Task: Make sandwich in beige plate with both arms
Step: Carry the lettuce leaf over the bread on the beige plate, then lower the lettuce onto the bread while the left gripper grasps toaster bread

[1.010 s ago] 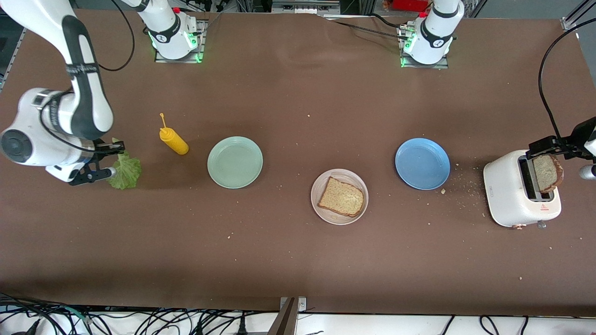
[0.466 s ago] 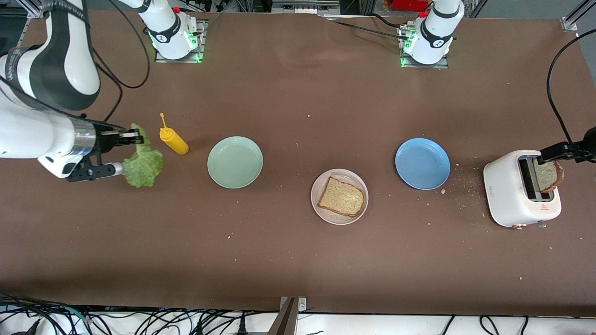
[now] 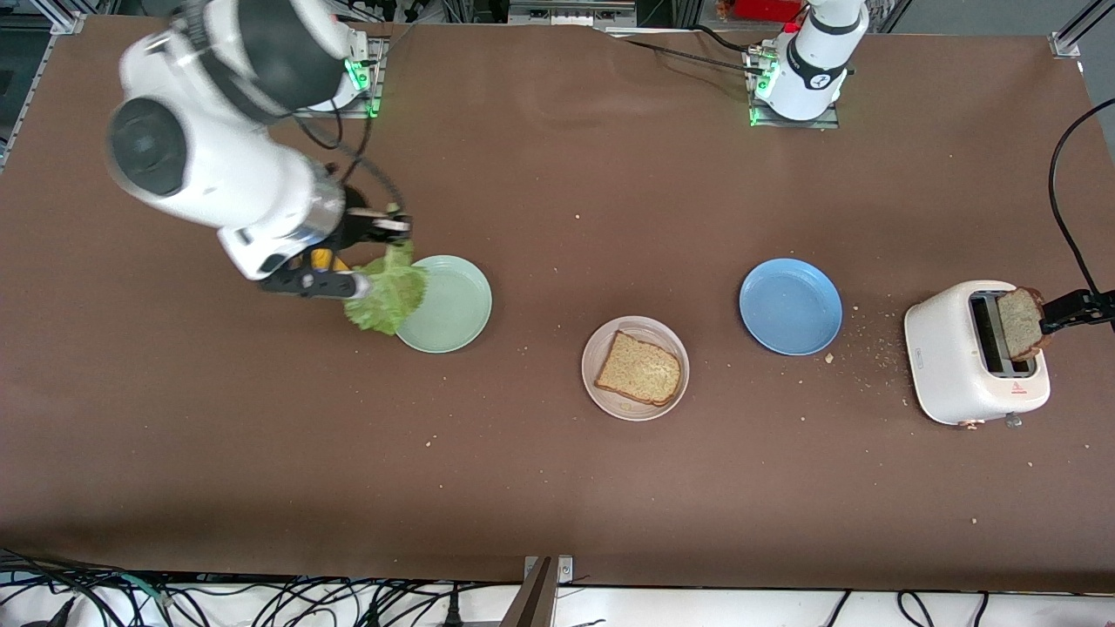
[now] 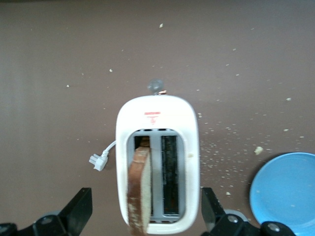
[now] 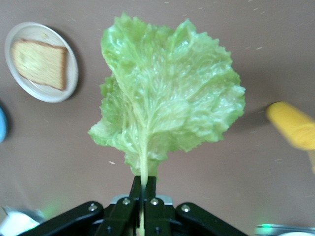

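- Green, crinkled lettuce leaf hung from my right gripper, fingers pinched shut on its pale stem; limp, veined, glossy. I held it over the rim of the mint-green plate, beside the yellow squeeze bottle.
- My left gripper stood with jaws wide, straddling the white toaster at the left arm's end, not yet clamped on the brown-crusted slice upright in one slot.
- Beige plate, ringed rim, lay mid-table between mint and blue plate, holding one speckled bread slice flat.
- Judged: base done; lettuce and top slice still to go.
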Motion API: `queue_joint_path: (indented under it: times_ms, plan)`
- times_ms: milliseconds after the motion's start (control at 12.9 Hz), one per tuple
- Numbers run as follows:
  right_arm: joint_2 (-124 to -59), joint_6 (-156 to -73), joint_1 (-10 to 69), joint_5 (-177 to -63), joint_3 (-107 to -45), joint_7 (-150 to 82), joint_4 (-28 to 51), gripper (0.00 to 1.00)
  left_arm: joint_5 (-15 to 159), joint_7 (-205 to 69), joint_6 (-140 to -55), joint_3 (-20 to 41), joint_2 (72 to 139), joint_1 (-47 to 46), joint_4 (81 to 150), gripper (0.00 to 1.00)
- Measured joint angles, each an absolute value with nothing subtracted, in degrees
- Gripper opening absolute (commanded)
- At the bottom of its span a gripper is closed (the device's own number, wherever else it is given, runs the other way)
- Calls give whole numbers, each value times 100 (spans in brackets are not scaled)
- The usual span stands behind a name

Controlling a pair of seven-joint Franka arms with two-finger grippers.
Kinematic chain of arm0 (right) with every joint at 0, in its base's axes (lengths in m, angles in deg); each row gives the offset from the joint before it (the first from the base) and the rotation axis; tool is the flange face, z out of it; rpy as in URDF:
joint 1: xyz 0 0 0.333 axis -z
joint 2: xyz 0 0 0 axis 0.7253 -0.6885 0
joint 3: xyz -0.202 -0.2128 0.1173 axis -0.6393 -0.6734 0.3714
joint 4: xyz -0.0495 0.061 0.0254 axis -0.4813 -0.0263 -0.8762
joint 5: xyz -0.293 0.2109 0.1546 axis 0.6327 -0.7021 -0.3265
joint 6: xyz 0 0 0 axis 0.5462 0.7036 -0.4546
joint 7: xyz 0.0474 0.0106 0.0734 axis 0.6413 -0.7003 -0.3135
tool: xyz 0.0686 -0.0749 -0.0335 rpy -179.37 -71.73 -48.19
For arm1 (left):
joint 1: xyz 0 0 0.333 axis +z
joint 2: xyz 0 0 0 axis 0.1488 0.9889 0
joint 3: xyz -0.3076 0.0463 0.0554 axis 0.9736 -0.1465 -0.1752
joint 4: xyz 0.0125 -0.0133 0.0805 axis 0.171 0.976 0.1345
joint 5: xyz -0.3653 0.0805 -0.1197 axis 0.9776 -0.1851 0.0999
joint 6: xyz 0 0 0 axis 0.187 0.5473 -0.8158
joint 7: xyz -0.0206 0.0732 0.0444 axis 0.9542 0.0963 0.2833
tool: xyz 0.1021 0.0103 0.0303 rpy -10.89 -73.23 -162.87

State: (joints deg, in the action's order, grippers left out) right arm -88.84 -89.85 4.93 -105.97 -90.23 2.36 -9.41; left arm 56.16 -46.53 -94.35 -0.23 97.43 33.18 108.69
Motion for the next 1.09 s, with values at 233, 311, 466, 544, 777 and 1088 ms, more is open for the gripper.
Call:
queue_joint_path:
  times_ms: [233,311,466,544,777,1088]
  plan:
    - [-9104,-10132,-481,-10624,-9011,1762,-942,0,5823,-4536,-9680,-18,9795,3579,11279,86]
    - [-9276,-10643,-755,-10626,-9009,2236,-939,0,5871,-4536,-9682,-16,9794,3615,11391,86]
    - [-9762,-11932,-1072,-10826,-8914,3130,-934,0,6170,-4463,-9689,-10,9791,3696,11565,81]
    - [-10046,-12669,-1113,-10960,-8730,3499,-941,0,6325,-4398,-9702,-10,9789,3738,11615,79]
    - [-10981,-14352,-1175,-10997,-8271,4019,-1175,0,6437,-4291,-10074,-7,9796,3836,11740,78]
    - [-12116,-15318,-1198,-10994,-8272,3848,-1894,0,6438,-4167,-10425,-6,9800,3859,12017,17]
